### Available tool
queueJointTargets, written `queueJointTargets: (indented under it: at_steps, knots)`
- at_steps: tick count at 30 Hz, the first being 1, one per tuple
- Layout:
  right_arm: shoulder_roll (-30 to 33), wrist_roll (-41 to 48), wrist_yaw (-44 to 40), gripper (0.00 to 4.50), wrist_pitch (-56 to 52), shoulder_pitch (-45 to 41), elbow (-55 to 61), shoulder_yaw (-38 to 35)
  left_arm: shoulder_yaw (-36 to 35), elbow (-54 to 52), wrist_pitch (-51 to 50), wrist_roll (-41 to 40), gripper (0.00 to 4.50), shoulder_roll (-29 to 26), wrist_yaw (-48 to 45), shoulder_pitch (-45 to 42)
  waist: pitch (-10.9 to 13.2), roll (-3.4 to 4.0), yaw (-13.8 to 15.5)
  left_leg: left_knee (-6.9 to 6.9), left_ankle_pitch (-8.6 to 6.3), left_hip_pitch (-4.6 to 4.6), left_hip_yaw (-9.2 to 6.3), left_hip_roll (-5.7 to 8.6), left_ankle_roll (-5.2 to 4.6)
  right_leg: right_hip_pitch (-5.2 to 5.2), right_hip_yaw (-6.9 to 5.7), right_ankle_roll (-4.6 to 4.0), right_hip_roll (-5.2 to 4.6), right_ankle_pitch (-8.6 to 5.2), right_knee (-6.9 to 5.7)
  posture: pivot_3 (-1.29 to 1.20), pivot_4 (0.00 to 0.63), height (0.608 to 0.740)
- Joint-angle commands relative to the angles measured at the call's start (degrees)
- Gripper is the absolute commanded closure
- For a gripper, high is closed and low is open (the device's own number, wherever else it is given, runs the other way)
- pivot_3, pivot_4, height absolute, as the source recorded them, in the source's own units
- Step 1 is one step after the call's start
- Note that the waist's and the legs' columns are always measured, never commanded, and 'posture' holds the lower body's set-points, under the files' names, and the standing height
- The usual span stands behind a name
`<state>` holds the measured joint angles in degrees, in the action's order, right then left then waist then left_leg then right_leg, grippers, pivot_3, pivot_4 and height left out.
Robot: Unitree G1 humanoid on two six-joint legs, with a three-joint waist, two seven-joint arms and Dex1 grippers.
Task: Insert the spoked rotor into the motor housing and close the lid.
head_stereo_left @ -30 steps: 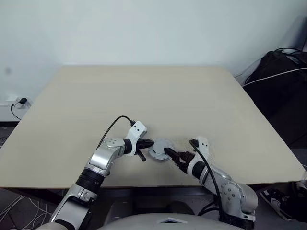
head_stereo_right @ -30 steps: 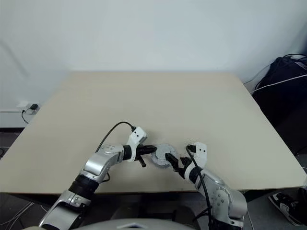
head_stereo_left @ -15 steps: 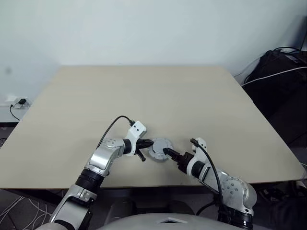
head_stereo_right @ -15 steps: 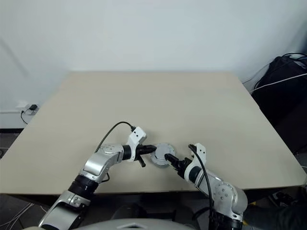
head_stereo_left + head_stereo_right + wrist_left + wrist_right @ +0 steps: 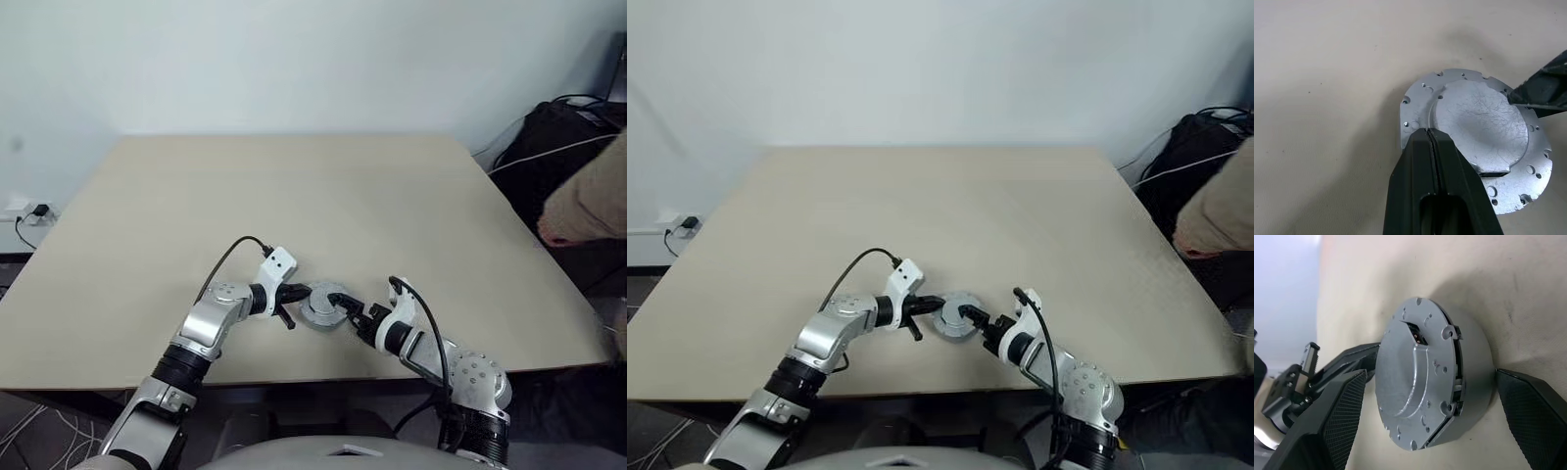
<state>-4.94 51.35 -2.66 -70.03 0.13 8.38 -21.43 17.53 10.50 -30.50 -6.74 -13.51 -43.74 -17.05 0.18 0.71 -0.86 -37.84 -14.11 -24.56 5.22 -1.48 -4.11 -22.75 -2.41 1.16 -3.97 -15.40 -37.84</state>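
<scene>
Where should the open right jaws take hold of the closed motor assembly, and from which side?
Grip the motor housing across its thickness at the right edge, one finger over the lid and the other low at the side wall, coming level from the robot's side. The lid on top is flat and offers the upper finger a face to press on.

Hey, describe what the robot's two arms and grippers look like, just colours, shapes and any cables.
Both arms are silver-grey metal tubes with black joint bands and white housings at the wrists. A thin black cable loops over each forearm to the wrist. The left gripper and right gripper each have two black fingers; the right wrist view shows those fingers broad, with finely textured pads.
</scene>
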Motion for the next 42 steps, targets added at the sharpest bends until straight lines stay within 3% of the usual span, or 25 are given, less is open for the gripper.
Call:
queueJointTargets:
  at_steps: [1,13,16,23,25,42]
  knots:
    - [-5.3,2.7,-0.6,0.03,0.9,-0.6,-2.1,1.7,0.9,-1.1,0.4,0.1,4.5,0.3,-0.4,-0.7,0.0,0.0,-0.2,0.0,0.0,0.01,0.0,0.0,0.0,0.0,0.0,0.0,0.0,0.0,-0.01,0.0,0.0,0.74]
    - [-1.3,5.2,-7.0,0.03,-1.7,1.7,-0.5,6.3,0.6,-0.6,0.7,0.2,4.5,-0.4,-0.6,-1.6,0.0,-0.01,-0.9,0.2,0.01,-0.01,0.0,-0.03,0.01,-0.12,0.03,-0.06,0.08,-0.04,0.0,0.0,0.0,0.74]
    - [-0.7,4.9,-7.5,0.64,-2.3,1.8,-0.6,6.8,0.5,-0.6,0.8,0.3,4.5,-0.4,-0.7,-1.6,0.0,-0.01,-1.0,0.22,0.02,-0.01,0.0,-0.05,0.02,-0.14,0.03,-0.06,0.11,-0.04,0.0,0.0,0.0,0.74]
    - [-0.4,4.2,-7.8,2.77,-2.9,1.6,-0.6,6.8,0.3,-0.3,1.0,0.6,4.5,-0.1,-0.8,-1.6,0.1,0.02,-1.2,0.22,0.02,-0.02,0.0,-0.04,0.03,-0.16,0.03,-0.06,0.09,-0.04,-0.03,0.0,0.0,0.74]
    - [-0.3,4.0,-7.9,3.13,-3.0,1.5,-0.7,6.8,0.2,-0.3,1.0,0.7,4.5,0.0,-0.9,-1.6,0.1,0.01,-1.2,0.22,0.02,0.08,0.0,-0.05,0.03,-0.08,0.04,-0.06,0.1,-0.03,-0.04,0.0,0.0,0.74]
    - [-1.1,3.5,-7.0,3.18,-1.8,1.5,-0.4,6.5,0.3,-0.3,1.1,0.8,4.5,0.1,-1.1,-1.1,0.1,0.02,-1.3,0.3,0.04,0.08,-0.01,-0.05,0.07,-0.14,0.06,-0.06,0.09,-0.03,-0.05,0.0,0.0,0.74]
